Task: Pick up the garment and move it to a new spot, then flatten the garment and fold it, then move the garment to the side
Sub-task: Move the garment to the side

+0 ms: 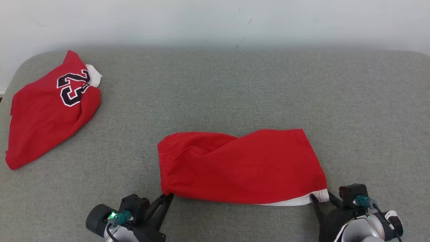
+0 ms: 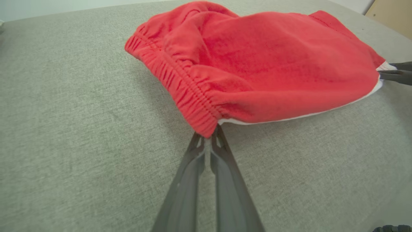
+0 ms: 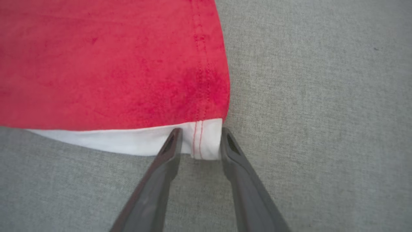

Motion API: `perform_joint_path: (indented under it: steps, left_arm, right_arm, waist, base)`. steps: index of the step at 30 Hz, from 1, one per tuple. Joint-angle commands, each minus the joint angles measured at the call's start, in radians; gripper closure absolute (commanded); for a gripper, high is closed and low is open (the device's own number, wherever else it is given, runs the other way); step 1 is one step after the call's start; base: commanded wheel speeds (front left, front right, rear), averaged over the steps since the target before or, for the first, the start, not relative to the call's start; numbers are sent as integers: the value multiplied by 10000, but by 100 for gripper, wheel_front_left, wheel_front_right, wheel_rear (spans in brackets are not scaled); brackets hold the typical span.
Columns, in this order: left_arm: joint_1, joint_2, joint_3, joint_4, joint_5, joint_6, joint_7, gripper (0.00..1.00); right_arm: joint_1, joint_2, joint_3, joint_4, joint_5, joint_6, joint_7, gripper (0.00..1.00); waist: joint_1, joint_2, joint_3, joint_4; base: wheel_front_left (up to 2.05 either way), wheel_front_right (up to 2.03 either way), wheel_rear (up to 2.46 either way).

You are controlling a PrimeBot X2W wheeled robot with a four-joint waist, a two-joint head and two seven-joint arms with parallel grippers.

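While the left gripper (image 2: 208, 138) pinches the red shorts (image 1: 242, 164), the right gripper (image 3: 199, 137) gapes around their hem (image 3: 128, 141). Grey cloth surface (image 1: 235, 90) ahead, pale wall (image 1: 215, 20) beyond.

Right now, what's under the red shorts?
A white layer peeks out under the shorts along the near edge, on the grey cushion. Anything else beneath is covered.

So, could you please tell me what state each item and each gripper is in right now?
shorts: lying rumpled on the grey cushion, partly folded over, white edge showing along the near side.
jersey: crumpled at the far left, apart from both grippers.
left gripper: shut on the shorts' waistband corner.
right gripper: open, fingers either side of the white hem corner.
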Motion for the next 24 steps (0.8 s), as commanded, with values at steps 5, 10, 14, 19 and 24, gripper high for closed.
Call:
perform_joint_path:
  steps: [5, 10, 14, 19, 24]
  left_arm:
    - [44, 122, -73, -111, -152, 25, -64, 100]
    - [112, 136, -344, -232, -436, 25, -64, 100]
    - [-53, 313, -698, -520, -1160, 25, -48, 100]
    - [-461, 828, -831, -1409, -2098, 25, 363, 100]
    - [-769, 1283, -501, -2620, -2787, 25, 913, 100]
  right_arm:
    - [-73, -41, 16, 95, 179, -18, 127, 100]
    - [-141, -41, -37, -201, 343, -18, -169, 100]
    - [-233, -39, -163, -600, 987, -18, -388, 100]
    - [-383, -41, -446, -1319, 1756, -18, -503, 100]
    - [-597, -38, -659, -2008, 2201, -18, -458, 100]
  waist:
    - [-1, -1, -36, 53]
    - [-1, -1, -108, 29]
    - [-1, -1, -196, 13]
    - [-1, -1, -322, 59]
    - [-1, -1, -449, 125]
  base:
    - [0, 0, 0]
    - [0, 0, 0]
    - [0, 0, 0]
    - [0, 0, 0]
    - [0, 0, 0]
